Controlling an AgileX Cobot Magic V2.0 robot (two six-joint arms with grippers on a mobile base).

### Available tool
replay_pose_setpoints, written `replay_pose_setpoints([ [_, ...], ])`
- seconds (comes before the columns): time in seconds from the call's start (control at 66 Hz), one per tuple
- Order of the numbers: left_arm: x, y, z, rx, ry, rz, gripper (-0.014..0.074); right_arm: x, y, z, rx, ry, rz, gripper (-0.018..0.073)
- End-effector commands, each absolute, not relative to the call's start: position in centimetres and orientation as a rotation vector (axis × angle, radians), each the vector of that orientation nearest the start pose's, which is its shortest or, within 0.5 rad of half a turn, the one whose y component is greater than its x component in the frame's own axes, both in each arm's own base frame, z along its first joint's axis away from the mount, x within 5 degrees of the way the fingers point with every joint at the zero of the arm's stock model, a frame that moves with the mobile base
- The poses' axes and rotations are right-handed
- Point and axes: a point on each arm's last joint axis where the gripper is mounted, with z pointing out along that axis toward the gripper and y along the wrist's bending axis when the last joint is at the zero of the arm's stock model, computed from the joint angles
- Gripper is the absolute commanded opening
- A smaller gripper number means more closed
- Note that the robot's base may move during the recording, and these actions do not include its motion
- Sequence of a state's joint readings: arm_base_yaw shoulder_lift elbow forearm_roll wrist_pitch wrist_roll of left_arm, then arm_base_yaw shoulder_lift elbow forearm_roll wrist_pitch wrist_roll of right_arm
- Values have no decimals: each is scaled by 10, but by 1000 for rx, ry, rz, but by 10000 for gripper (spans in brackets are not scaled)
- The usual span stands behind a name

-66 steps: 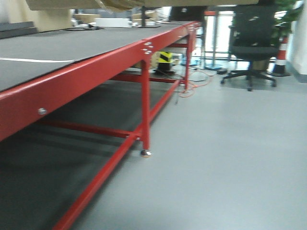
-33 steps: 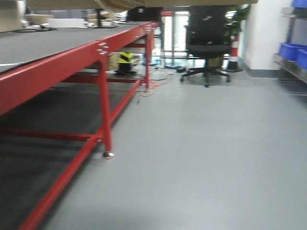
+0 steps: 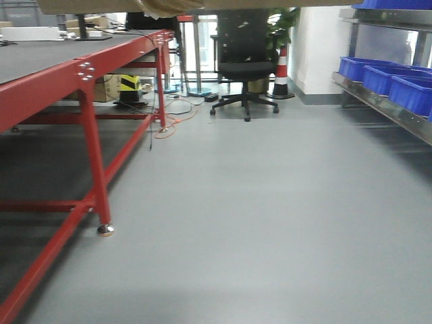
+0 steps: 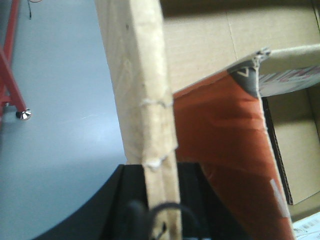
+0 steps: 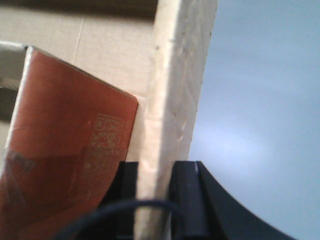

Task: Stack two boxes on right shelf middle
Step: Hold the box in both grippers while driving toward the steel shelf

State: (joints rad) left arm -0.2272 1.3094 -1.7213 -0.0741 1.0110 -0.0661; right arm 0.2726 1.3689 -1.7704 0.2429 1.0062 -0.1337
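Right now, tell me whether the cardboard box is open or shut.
Open. Both wrist views look past a bare wall edge into the cardboard box at a red carton inside; left claw and right claw pinch its walls.

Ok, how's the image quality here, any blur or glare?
Front view: mostly sharp, with the windows behind the office chair blown out. Left wrist view: the box wall is close and soft, with pale glare on the floor. Right wrist view: equally blurred, same floor glare.
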Motion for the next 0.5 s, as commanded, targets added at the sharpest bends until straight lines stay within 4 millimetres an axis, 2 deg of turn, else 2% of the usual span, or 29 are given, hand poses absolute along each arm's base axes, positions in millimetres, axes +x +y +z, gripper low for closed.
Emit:
replay_pose_setpoints([
  [0.0, 241, -61, 509, 171, 2026, -256, -111, 254, 85, 512, -392, 1969, 333, -153],
  [0.485, 241, -61, 509, 171, 2026, -256, -111, 254, 85, 512, -392, 1969, 333, -153],
])
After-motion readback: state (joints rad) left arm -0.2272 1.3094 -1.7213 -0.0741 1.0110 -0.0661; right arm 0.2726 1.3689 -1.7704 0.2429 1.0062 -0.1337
